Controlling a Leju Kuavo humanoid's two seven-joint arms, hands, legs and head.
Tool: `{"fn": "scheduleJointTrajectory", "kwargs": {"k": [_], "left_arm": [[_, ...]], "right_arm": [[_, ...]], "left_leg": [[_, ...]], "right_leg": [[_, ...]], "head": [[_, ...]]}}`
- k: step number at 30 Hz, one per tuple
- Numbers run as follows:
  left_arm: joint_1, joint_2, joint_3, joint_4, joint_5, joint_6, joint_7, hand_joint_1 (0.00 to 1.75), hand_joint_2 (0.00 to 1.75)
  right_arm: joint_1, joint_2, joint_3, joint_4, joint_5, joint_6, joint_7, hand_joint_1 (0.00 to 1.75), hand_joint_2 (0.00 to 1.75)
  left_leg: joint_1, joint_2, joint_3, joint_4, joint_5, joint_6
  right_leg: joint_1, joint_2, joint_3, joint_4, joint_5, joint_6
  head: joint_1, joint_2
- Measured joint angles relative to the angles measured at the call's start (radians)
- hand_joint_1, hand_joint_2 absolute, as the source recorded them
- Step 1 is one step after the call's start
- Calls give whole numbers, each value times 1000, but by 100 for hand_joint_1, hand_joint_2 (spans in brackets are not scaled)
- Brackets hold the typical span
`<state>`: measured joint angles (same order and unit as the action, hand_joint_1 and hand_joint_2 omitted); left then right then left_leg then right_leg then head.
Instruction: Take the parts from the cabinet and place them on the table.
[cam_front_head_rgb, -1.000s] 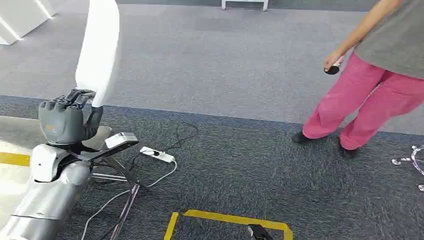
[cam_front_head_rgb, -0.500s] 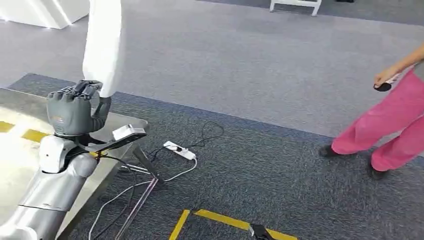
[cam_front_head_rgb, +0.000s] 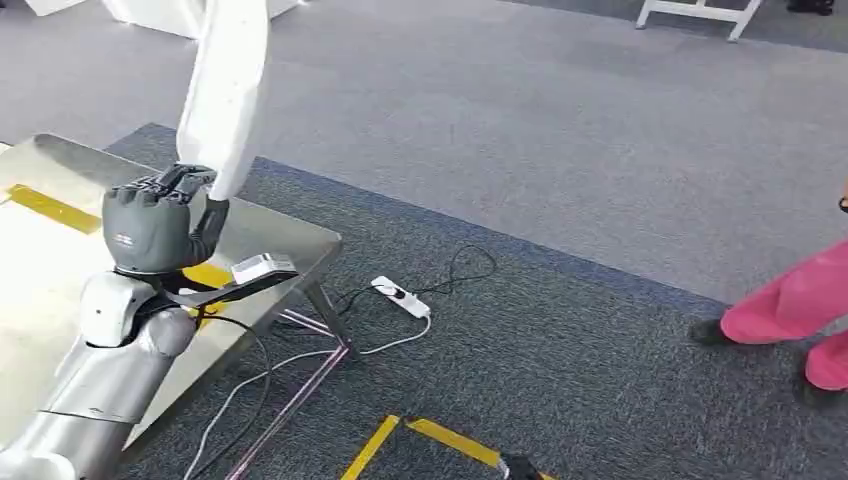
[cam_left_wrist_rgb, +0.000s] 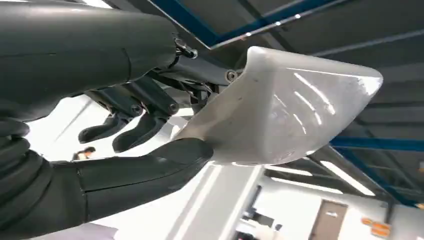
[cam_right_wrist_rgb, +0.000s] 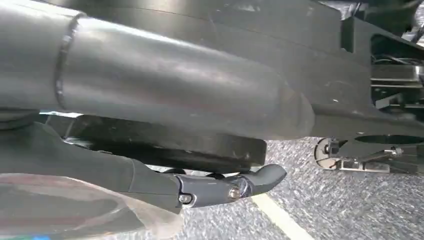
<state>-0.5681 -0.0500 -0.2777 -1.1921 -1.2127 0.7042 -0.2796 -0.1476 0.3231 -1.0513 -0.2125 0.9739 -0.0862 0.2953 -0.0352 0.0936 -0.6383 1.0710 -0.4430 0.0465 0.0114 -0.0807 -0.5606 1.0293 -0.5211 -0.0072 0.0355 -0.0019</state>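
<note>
My left hand (cam_front_head_rgb: 157, 224) is raised in front of me and grips the lower end of a long white curved part (cam_front_head_rgb: 224, 92), which stands upright out of the fist. In the left wrist view the thumb (cam_left_wrist_rgb: 150, 167) presses under the glossy white part (cam_left_wrist_rgb: 295, 110) and the dark fingers close over its top edge. The hand hovers over the near corner of a steel table (cam_front_head_rgb: 285, 240) marked with yellow tape. My right hand (cam_right_wrist_rgb: 150, 182) hangs low beside my body above the carpet. One dark finger (cam_right_wrist_rgb: 225, 187) shows, and its hold is unclear.
A small grey camera sits on a bracket at my left wrist. Cables and a white power strip (cam_front_head_rgb: 401, 297) lie on the dark carpet. Yellow floor tape (cam_front_head_rgb: 440, 440) runs at the bottom. A person's pink trouser leg (cam_front_head_rgb: 790, 305) is at the right edge.
The camera has turned left: the steel table has come further into the picture and the person has slid to the right edge. My left hand still holds the white part upright.
</note>
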Motion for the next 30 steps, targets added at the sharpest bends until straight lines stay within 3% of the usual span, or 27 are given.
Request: {"fn": "scheduleJointTrajectory", "kwargs": {"k": [1, 4, 5, 6, 7, 8, 9, 10, 11, 12, 14, 15, 16, 17, 19, 20, 21, 22, 23, 25, 26, 27, 28, 29, 30], "left_arm": [[-5, -2, 0, 2, -1, 0, 0, 175, 175], [-6, -1, -1, 6, -3, 0, 0, 175, 175], [-5, -1, -1, 7, -3, 0, 0, 175, 175], [-9, 0, 0, 8, -5, 1, 0, 175, 175], [-12, -3, 0, 10, -8, 0, 1, 175, 175], [-11, -8, -1, 12, -10, 0, 1, 175, 175], [-10, -9, -1, 14, -11, 0, 2, 175, 175], [-9, -9, -1, 16, -13, 0, 2, 175, 175], [-6, -8, -1, 19, -13, 0, 2, 175, 175], [-6, -8, -1, 22, -14, 0, 3, 175, 175], [-7, -8, -1, 24, -15, 0, 3, 175, 175], [-6, -8, -1, 24, -16, 0, 3, 175, 175], [-9, -8, -1, 24, -15, 0, 3, 175, 175], [-10, -10, -1, 24, -15, 0, 4, 175, 175], [-7, -5, -1, 25, -16, 0, 4, 175, 175], [-7, -2, -1, 25, -16, 0, 4, 175, 175], [-6, -1, -1, 25, -16, 0, 4, 175, 175], [-9, 1, -1, 25, -17, 0, 4, 175, 175], [-11, 1, -2, 25, -16, 0, 6, 175, 175], [-10, 1, -2, 29, -18, 0, 15, 175, 175], [-10, 2, -2, 36, -25, 0, 26, 175, 175], [-10, 4, -2, 40, -34, 0, 36, 175, 175], [-14, 10, -2, 51, -50, 0, 60, 175, 175], [-24, 16, -6, 66, -62, 0, 84, 175, 175], [-34, 21, -9, 81, -68, 0, 104, 175, 175]], "right_arm": [[2, 0, 0, 0, 0, 0, 1, 0, 0], [4, 0, 0, 0, 3, 0, 2, 0, 0], [5, -1, 0, -2, 4, 0, 2, 0, 0], [2, -3, 0, -3, 3, 0, -3, 0, 0], [-3, -3, 1, -3, 3, 0, -2, 0, 0], [-8, -3, 1, -3, 3, 0, -3, 0, 0], [-9, -3, 2, -3, 3, 0, -3, 0, 0], [-10, -3, 2, -3, 3, 0, -3, 0, 0], [-10, -3, 2, -3, 3, 0, -3, 0, 0], [-10, -3, 3, -3, 3, 0, -3, 0, 0], [-5, -4, 3, -3, 3, -1, -3, 0, 0], [-3, -4, 3, -3, 3, -1, -3, 0, 0], [-6, -2, 3, 0, 2, 0, -4, 0, 0], [-7, -2, 3, 1, 3, -1, -3, 0, 0], [-6, -2, 4, 0, 3, -1, -5, 0, 0], [-6, -2, 4, 1, 3, -1, -4, 0, 0], [-6, 0, 4, 0, 3, -1, -4, 0, 0], [-3, 0, 4, 0, 3, -1, -4, 0, 0], [1, 0, 4, 0, 3, -2, -4, 0, 0], [4, -1, 4, 0, 3, -2, -4, 0, 0], [6, -2, 4, 0, 3, -3, -4, 0, 0], [7, -2, 4, 0, 2, -3, -3, 0, 0], [8, -2, 4, 0, 1, -3, -2, 0, 0], [8, -2, 4, 0, 0, -3, -2, 0, 0], [8, -2, 4, 0, 0, -3, 0, 0, 0]], "left_leg": [[-7, 8, 6, -20, -2, 7], [-9, -32, 5, -37, -7, 11], [9, -45, 19, -57, 3, 8], [11, -59, 23, -61, 5, 7], [15, -65, 22, -61, 6, 11], [17, -80, 23, -61, 6, 11], [17, -94, 23, -61, 5, 12], [17, -106, 23, -60, 5, 12], [18, -122, 23, -59, 4, 12], [21, -142, 23, -56, 2, 8], [30, -175, 24, -42, -6, -4], [35, -187, 22, -34, -12, -13], [29, -198, 10, -25, -14, -19], [32, -209, 0, -22, -10, -22], [34, -230, -1, -26, -4, -27], [34, -240, -2, -24, -7, -29], [31, -215, -3, -17, -15, -32], [26, -155, -20, 21, -38, -39], [28, -124, -55, 95, -74, -46], [33, -104, -132, 247, -129, -51], [34, -103, -156, 288, -132, -51], [35, -103, -152, 276, -110, -49], [34, -101, -128, 225, -70, -44], [29, -93, -84, 132, -17, -34], [21, -62, -40, 42, 25, -18]], "right_leg": [[6, -10, -2, 0, -2, 4], [9, -53, 5, -8, -5, 13], [9, -42, -4, -5, -15, 21], [5, 28, -10, 21, -27, 25], [5, 59, -33, 70, -50, 28], [3, 78, -79, 162, -86, 33], [2, 80, -125, 242, -116, 38], [1, 80, -152, 287, -124, 40], [0, 80, -169, 301, -111, 43], [-4, 81, -156, 253, -64, 48], [-14, 101, -82, 77, 39, 55], [-21, 147, -57, 33, 33, 65], [-28, 191, -46, 19, 23, 67], [-27, 182, -44, 16, 22, 48], [-22, 162, -42, 16, 22, 40], [-30, 147, -38, 14, 23, 34], [-31, 135, -35, 12, 21, 30], [-30, 122, -29, 11, 19, 22], [-28, 106, -26, 11, 15, 16], [-24, 78, -24, 11, 9, 9], [-23, 63, -22, 11, 7, 7], [-21, 51, -18, 11, 3, 7], [-19, 39, -12, 11, -1, 7], [-15, 26, -4, 11, -6, 7], [-11, 16, 5, 9, -11, 6]], "head": [[-5, 0], [-5, 0], [-3, 0], [-2, 0], [-1, 0], [7, 0], [6, 0], [6, 0], [5, 0], [6, 0], [7, 0], [5, 0], [10, 0], [11, 0], [10, 0], [9, 0], [9, 0], [-2, 0], [-1, 0], [-2, 0], [-2, 0], [-2, 0], [-2, 0], [-2, 0], [-2, 0]]}}
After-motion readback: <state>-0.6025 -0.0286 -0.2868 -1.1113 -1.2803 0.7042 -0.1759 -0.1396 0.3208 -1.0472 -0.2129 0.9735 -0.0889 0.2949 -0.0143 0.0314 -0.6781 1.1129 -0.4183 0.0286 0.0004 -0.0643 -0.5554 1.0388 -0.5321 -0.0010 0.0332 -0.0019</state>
